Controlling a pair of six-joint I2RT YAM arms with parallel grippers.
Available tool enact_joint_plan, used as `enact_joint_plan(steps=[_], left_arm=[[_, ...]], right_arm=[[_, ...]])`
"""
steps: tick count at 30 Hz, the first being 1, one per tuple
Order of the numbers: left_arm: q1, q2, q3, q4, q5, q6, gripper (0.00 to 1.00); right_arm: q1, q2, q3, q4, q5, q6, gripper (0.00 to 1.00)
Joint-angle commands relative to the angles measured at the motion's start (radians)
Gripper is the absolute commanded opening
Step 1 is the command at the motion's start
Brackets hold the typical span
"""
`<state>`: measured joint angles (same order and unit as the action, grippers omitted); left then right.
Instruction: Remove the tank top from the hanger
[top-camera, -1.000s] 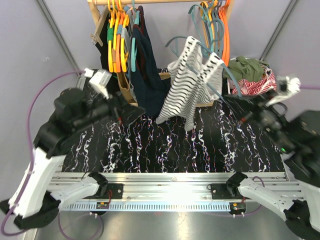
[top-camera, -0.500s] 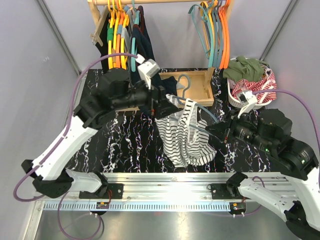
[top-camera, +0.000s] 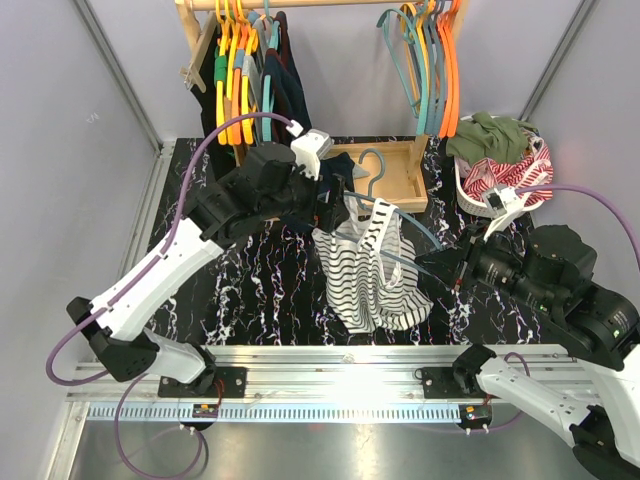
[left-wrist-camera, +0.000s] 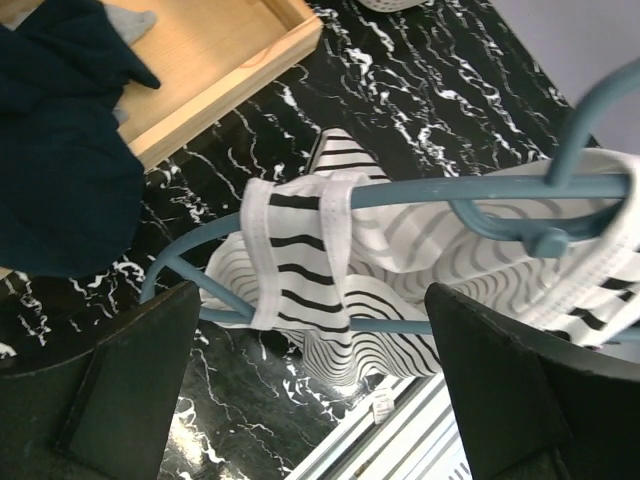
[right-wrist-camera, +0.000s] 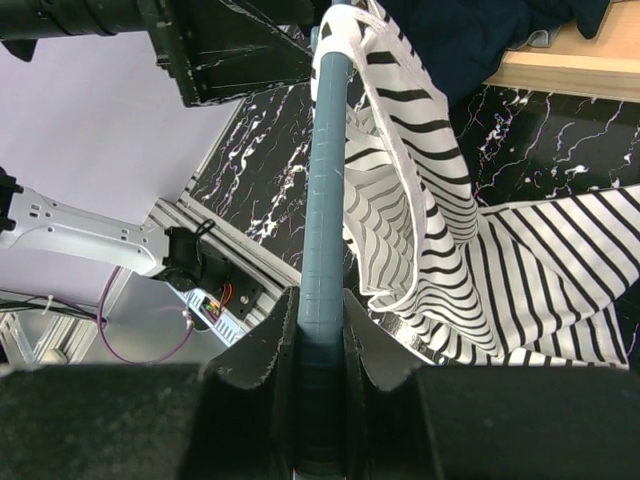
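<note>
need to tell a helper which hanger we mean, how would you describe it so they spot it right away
At the black marbled table in front of the clothes rack, look over its middle. The blue-grey hanger is there, off the rail, unlike the orange ones up behind. It alone carries a black-and-white striped tank top, and the right gripper clamps one end.

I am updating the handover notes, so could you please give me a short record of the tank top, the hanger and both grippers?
Tank top: striped, draped on the hanger, strap looped over its arm
Hanger: blue-grey, above the black table
Right gripper: shut on one end of the hanger
Left gripper: open, a finger on each side of the strap
Behind: wooden tray, basket of clothes
</note>
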<state>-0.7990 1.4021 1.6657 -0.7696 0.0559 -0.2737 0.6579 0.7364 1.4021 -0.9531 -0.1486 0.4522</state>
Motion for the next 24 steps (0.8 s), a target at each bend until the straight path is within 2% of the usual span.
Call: enact_joint_plan(steps=[1,3,4,6,7,9,10,12,15,17,18,21,22,24], left_arm=[[-0.002,0.024,-0.006,0.032,-0.064,-0.007,0.96],[-0.002,0.047,0.0,0.033,-0.048,-0.01,0.87],[0.0,0.069,0.005,0.033,-0.028,-0.01,0.69],[0.0,0.086,0.022,0.021,0.004,-0.018,0.48],[0.0,0.093,0.028,0.016,0.015,-0.019,0.32],[0.0,0.09,0.034,0.012,0.022,-0.024,0.2],[0.0,0.083,0.034,0.009,0.021,-0.024,0.09],[0.0,0.075,0.045,-0.005,0.004,-0.027,0.0],[0.004,0.048,0.081,-0.04,-0.053,-0.018,0.0],[0.044,0.028,0.1,-0.068,-0.108,-0.001,0.0],[0.113,0.021,0.095,-0.076,-0.11,0.002,0.0],[0.24,0.015,-0.015,-0.042,-0.036,0.027,0.0],[0.312,0.024,-0.042,-0.037,0.028,0.03,0.0],[0.36,0.037,-0.124,-0.017,0.103,0.033,0.0]], right_arm=[[-0.004,0.001,0.023,0.082,0.0,0.01,0.0],[-0.004,0.004,0.024,0.086,0.0,0.011,0.0],[-0.004,0.003,0.024,0.088,0.004,0.014,0.0],[-0.004,0.0,0.025,0.088,0.009,0.016,0.0],[-0.004,-0.003,0.024,0.088,0.014,0.017,0.0],[-0.004,-0.008,0.023,0.086,0.024,0.019,0.0],[-0.004,-0.008,0.021,0.088,0.03,0.022,0.0],[-0.004,-0.011,0.021,0.08,0.044,0.026,0.0],[-0.004,-0.012,0.024,0.062,0.064,0.029,0.0],[-0.004,-0.022,0.038,0.047,0.075,0.029,0.0],[-0.004,-0.025,0.043,0.03,0.08,0.034,0.0],[-0.004,-0.04,0.06,0.001,0.083,0.039,0.0],[-0.004,-0.043,0.063,-0.007,0.083,0.04,0.0],[-0.004,-0.052,0.075,-0.026,0.098,0.048,0.0]])
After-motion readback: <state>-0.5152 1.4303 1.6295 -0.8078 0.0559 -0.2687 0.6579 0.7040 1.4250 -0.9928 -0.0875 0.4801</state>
